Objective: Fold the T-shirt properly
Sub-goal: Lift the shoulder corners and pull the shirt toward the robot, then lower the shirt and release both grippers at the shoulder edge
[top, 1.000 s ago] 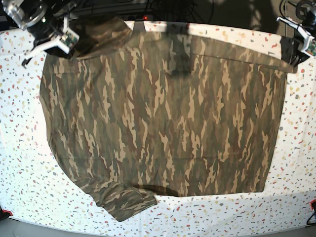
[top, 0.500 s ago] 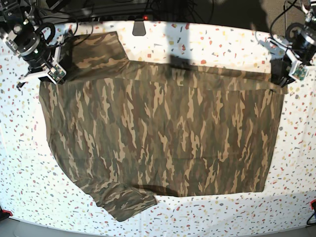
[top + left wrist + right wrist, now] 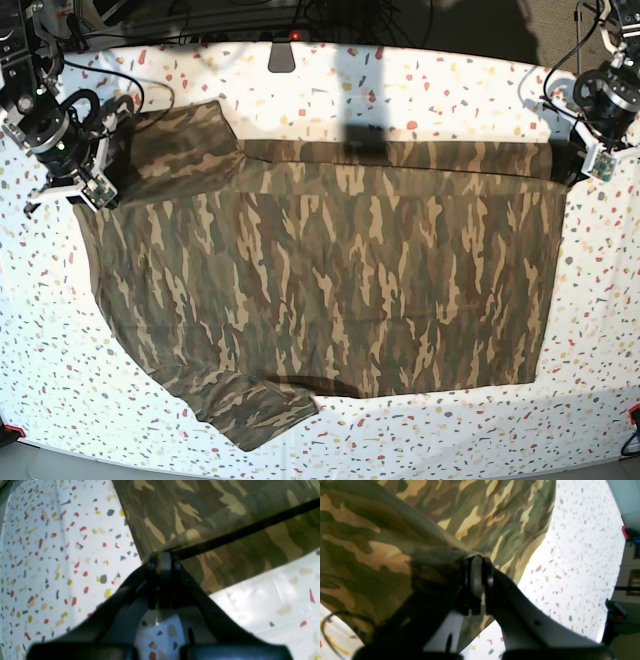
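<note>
The camouflage T-shirt (image 3: 330, 270) lies spread over the speckled table, one sleeve at the far left (image 3: 185, 140) and the other at the near left (image 3: 255, 410). My right gripper (image 3: 97, 185) is at the shirt's far left corner. In the right wrist view its fingers (image 3: 477, 562) are shut on a pinch of the T-shirt (image 3: 395, 530). My left gripper (image 3: 577, 165) is at the far right corner. The left wrist view shows it (image 3: 161, 557) shut on the edge of the T-shirt (image 3: 212, 517), where a dark fold line runs off to the right.
The white speckled table (image 3: 450, 80) shows on all sides of the shirt. Black cables (image 3: 150, 90) lie at the far left beside the right arm. A dark grey object (image 3: 282, 55) sits at the far edge. Small red parts mark the near corners (image 3: 10, 432).
Both grippers have come down and toward the front with the shirt's far edge, which now lies lower, leaving more bare table behind it. Both stay shut on the cloth.
</note>
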You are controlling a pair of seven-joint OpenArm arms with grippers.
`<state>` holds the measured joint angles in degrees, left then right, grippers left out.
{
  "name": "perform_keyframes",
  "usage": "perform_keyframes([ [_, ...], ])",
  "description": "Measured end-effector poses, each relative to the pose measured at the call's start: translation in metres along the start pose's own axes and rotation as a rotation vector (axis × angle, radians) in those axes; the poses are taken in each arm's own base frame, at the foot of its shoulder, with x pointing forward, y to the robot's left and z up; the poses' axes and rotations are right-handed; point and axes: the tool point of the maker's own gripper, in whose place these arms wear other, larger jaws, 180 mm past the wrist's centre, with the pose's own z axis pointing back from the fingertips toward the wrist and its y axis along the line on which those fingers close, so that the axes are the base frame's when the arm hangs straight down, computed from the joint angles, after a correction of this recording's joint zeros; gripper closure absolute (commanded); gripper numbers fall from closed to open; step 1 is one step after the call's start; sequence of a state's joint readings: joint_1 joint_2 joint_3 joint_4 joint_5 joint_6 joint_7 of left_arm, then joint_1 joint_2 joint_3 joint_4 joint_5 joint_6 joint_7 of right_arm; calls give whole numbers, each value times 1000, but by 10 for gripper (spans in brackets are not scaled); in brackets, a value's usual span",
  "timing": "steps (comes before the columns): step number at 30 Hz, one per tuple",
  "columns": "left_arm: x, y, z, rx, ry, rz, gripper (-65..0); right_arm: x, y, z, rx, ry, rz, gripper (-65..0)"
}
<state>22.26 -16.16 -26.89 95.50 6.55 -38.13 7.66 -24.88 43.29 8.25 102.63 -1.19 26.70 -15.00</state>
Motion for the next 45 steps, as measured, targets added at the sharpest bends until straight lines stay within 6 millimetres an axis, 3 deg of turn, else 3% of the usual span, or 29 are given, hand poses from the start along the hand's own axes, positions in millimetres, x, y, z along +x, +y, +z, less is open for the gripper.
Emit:
perform_keyframes([
  [11, 11, 4, -5, 4, -29, -5, 0, -32, 2, -12, 31, 42, -40, 0],
  [19, 10, 4, -5, 4, -30, -2, 0, -35, 3, -28, 47, 50, -49, 0],
  [25, -15, 2, -9, 0, 16, 51, 0, -26, 23, -43, 110, 43, -23, 0],
  [30, -27, 3, -17, 0, 7, 100, 0, -34, 32, -52, 133, 77, 26, 0],
  [42, -24, 8, -26, 8, -8, 119, 0, -43, 31, -58, 135, 93, 7, 0],
  [43, -24, 8, -26, 7, -5, 119, -51, -43, 31, -58, 135, 92, 7, 0],
  [45, -25, 8, -26, 11, -1, 119, -168, -43, 30, -58, 132, 93, 8, -131],
])
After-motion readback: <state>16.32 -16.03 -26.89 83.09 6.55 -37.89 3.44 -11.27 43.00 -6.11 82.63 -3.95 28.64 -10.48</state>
